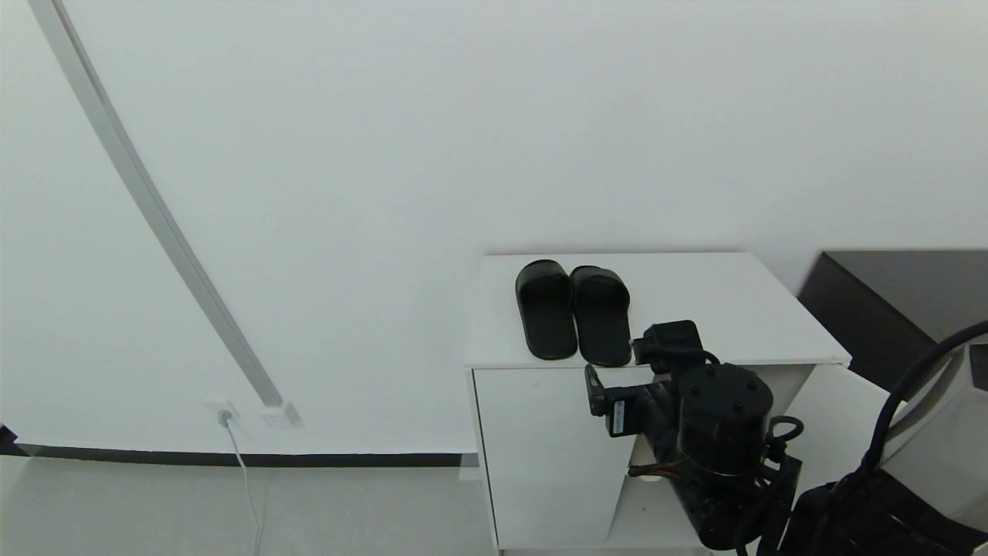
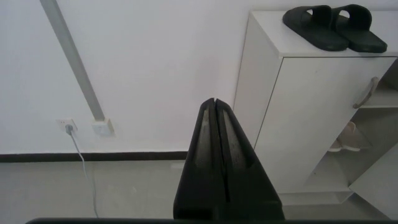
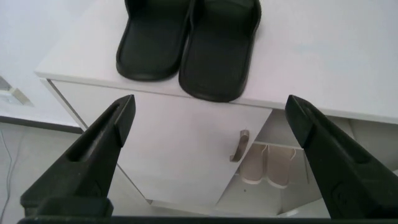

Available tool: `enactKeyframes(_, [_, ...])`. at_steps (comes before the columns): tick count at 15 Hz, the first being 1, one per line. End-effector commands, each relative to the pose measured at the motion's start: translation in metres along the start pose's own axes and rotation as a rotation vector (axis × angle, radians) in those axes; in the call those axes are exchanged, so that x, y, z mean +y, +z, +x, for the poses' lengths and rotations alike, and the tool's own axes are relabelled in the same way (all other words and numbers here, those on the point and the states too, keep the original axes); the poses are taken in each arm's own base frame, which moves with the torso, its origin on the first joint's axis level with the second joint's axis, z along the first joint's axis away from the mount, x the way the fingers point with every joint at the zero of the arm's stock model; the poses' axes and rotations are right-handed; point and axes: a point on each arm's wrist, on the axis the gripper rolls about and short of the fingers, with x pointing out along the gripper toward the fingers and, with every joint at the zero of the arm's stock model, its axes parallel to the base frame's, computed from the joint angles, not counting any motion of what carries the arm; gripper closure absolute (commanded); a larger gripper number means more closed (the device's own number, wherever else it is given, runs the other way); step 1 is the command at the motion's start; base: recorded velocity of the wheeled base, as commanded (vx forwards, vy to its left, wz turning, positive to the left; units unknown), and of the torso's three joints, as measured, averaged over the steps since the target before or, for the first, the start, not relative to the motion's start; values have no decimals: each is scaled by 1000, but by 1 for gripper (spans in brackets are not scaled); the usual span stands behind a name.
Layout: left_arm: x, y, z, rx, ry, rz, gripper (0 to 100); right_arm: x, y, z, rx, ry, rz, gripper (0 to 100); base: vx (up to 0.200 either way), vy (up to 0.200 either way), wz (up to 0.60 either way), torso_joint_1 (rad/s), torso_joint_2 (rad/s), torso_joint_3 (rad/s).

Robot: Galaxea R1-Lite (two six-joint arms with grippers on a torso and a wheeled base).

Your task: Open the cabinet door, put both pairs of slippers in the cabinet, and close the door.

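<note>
Black slippers (image 1: 573, 311) sit side by side on top of the white cabinet (image 1: 718, 309), heels near its front edge and toes toward the wall. My right gripper (image 3: 208, 162) is spread wide and holds nothing. It hovers in front of the cabinet, just below that front edge and close under the black pair. The cabinet's right door (image 1: 841, 417) stands swung open, while the left door (image 1: 540, 448) is closed, with its handle (image 3: 239, 144) at the inner edge. Inside the open half I can see a pale pair of slippers (image 3: 267, 165) lying on a shelf. My left gripper (image 2: 214, 155) has its fingers pressed together and is empty, held well off to the cabinet's left. Beyond it, a cable (image 2: 84, 165) hangs from a wall socket (image 2: 67, 126).
</note>
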Motion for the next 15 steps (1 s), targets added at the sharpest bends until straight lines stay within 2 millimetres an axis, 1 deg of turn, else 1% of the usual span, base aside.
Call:
enactKeyframes(1, [0, 0, 0, 1, 1, 0, 100, -1, -2, -1, 2, 2, -3, 0, 0, 0, 0, 100, -261, -115])
enactKeyframes(3, [0, 0, 0, 1, 1, 0, 100, -1, -5, -1, 5, 3, -9, 0, 0, 0, 0, 16, -30, -21])
enactKeyframes(5, [0, 0, 0, 1, 1, 0, 100, -2, -4, -1, -11, 7, -18, 0, 0, 0, 0, 0, 0, 0])
enactKeyframes(6, [0, 0, 0, 1, 1, 0, 100, -2, 1, 0, -26, 23, -15, 0, 0, 0, 0, 0, 0, 0])
enactKeyframes(7, [0, 0, 0, 1, 1, 0, 100, -1, 11, 7, -50, 27, 4, 0, 0, 0, 0, 0, 0, 0])
enactKeyframes(8, [0, 0, 0, 1, 1, 0, 100, -2, 18, 14, -47, 12, 8, 0, 0, 0, 0, 0, 0, 0])
enactKeyframes(9, [0, 0, 0, 1, 1, 0, 100, -1, 26, 18, -38, 7, 10, 0, 0, 0, 0, 0, 0, 0])
enactKeyframes(10, [0, 0, 0, 1, 1, 0, 100, -1, 35, 18, -3, 4, 7, 0, 0, 0, 0, 0, 0, 0])
enactKeyframes(13, [0, 0, 0, 1, 1, 4, 100, 2, 74, 18, 70, -1, 50, 0, 0, 0, 0, 0, 0, 0])
enactKeyframes(15, [0, 0, 0, 1, 1, 1, 100, 9, 96, 11, 104, 14, 107, 0, 0, 0, 0, 0, 0, 0])
